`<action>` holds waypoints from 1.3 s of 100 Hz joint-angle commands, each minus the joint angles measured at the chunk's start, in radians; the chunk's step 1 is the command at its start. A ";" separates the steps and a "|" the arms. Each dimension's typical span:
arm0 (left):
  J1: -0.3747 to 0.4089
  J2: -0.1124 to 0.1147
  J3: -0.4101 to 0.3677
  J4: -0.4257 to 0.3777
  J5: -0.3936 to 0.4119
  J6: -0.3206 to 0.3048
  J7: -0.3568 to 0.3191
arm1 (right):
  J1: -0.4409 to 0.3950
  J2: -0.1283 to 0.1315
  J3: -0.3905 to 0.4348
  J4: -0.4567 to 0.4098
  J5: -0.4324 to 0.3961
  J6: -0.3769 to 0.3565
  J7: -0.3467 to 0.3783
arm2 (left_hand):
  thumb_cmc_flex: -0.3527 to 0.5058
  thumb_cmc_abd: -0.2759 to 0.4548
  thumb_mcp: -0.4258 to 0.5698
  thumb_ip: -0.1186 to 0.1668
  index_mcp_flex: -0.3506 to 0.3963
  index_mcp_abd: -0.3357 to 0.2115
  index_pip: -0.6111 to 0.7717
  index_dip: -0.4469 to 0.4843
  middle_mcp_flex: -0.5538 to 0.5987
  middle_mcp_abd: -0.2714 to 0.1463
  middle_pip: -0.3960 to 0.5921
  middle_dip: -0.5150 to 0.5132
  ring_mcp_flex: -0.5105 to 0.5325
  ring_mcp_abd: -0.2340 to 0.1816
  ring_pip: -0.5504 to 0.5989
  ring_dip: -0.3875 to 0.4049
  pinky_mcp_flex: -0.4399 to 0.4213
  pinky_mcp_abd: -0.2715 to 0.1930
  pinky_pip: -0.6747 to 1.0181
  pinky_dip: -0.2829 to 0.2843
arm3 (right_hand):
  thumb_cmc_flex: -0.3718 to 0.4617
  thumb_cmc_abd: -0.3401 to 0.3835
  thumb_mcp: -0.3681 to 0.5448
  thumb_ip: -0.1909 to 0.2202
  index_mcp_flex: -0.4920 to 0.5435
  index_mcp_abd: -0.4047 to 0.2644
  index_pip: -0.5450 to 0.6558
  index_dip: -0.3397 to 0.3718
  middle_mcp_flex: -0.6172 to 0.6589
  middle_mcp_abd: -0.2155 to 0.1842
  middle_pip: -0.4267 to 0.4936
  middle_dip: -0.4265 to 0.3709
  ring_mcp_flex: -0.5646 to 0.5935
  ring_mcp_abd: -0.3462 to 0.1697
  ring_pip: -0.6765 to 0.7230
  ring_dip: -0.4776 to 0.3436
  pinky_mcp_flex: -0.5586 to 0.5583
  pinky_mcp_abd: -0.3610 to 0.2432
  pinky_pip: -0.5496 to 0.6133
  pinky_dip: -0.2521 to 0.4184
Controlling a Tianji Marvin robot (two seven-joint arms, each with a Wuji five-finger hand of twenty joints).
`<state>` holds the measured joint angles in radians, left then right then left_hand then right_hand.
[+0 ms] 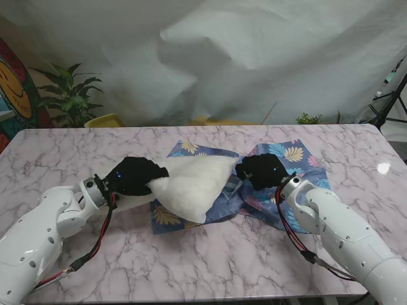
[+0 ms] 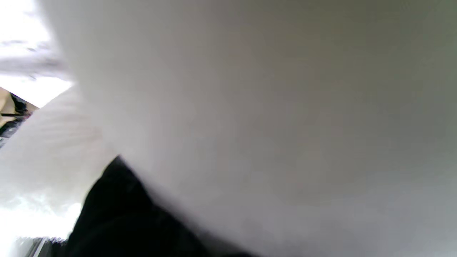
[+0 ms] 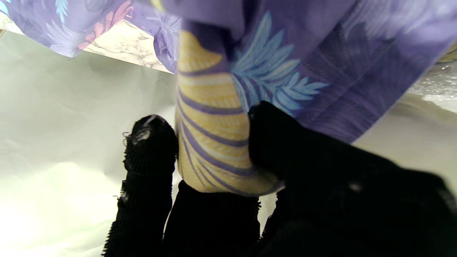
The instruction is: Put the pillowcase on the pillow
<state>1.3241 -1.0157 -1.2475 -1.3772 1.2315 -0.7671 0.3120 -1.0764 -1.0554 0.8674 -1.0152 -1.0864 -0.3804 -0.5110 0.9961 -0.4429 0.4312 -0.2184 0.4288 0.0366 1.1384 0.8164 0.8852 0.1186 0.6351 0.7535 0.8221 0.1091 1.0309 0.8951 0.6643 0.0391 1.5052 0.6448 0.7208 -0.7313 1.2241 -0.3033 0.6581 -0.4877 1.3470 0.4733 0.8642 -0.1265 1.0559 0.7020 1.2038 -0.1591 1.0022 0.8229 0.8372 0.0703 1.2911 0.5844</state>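
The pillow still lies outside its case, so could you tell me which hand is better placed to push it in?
The left hand: it already grips the pillow at its left end. The right hand pinches a fold of the pillowcase, so it should hold that.

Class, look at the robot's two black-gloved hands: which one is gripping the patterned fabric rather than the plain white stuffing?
The right hand. Its fingers pinch a fold of the purple leaf-print pillowcase, while the left hand clutches the white pillow.
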 commanded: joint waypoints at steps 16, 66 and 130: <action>0.024 0.004 -0.046 -0.061 -0.072 -0.025 -0.181 | 0.016 0.005 -0.021 0.018 -0.014 0.017 -0.021 | 0.118 0.100 0.117 0.031 0.054 -0.110 0.155 0.057 0.094 -0.021 0.124 0.063 0.056 -0.046 0.043 0.041 -0.016 -0.131 0.038 0.060 | 0.025 -0.006 0.054 0.010 0.012 0.012 0.041 -0.023 0.005 0.006 -0.006 0.004 0.034 -0.017 -0.014 0.010 0.011 -0.018 0.000 0.013; -0.141 -0.004 0.148 0.054 -0.123 0.007 -0.187 | -0.042 0.028 -0.019 -0.084 -0.113 -0.007 -0.070 | 0.125 0.109 0.093 0.031 0.042 -0.103 0.155 0.052 0.089 -0.022 0.135 0.070 0.057 -0.048 0.043 0.054 -0.016 -0.131 0.037 0.074 | 0.020 -0.007 0.054 0.009 0.012 0.004 0.042 -0.029 0.008 0.001 -0.008 -0.001 0.040 -0.020 -0.024 0.008 0.010 -0.025 0.002 0.014; -0.267 -0.015 0.337 0.116 -0.136 0.220 -0.194 | -0.113 0.035 0.031 -0.204 -0.164 -0.057 -0.071 | 0.224 0.178 -0.086 0.074 0.004 -0.048 0.152 0.040 0.056 0.002 0.176 0.036 0.053 -0.031 0.053 0.032 0.000 -0.114 0.069 0.052 | 0.017 0.002 0.047 0.009 0.003 0.002 0.044 -0.035 0.006 0.003 -0.011 -0.004 0.048 -0.029 -0.035 0.009 0.019 -0.030 -0.001 0.012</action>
<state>1.0772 -1.0158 -0.9184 -1.2645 1.1053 -0.5432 0.1319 -1.1763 -1.0219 0.8967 -1.2063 -1.2435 -0.4312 -0.5838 1.0502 -0.4068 0.2928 -0.2186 0.4286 0.0337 1.1576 0.8176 0.8861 0.1169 0.6784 0.7724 0.8227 0.1031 1.0318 0.9277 0.6608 0.0377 1.5046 0.6820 0.7208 -0.7314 1.2241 -0.3033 0.6582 -0.4864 1.3591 0.4602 0.8646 -0.1265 1.0559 0.6992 1.2184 -0.1610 1.0008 0.8229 0.8399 0.0629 1.2911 0.5844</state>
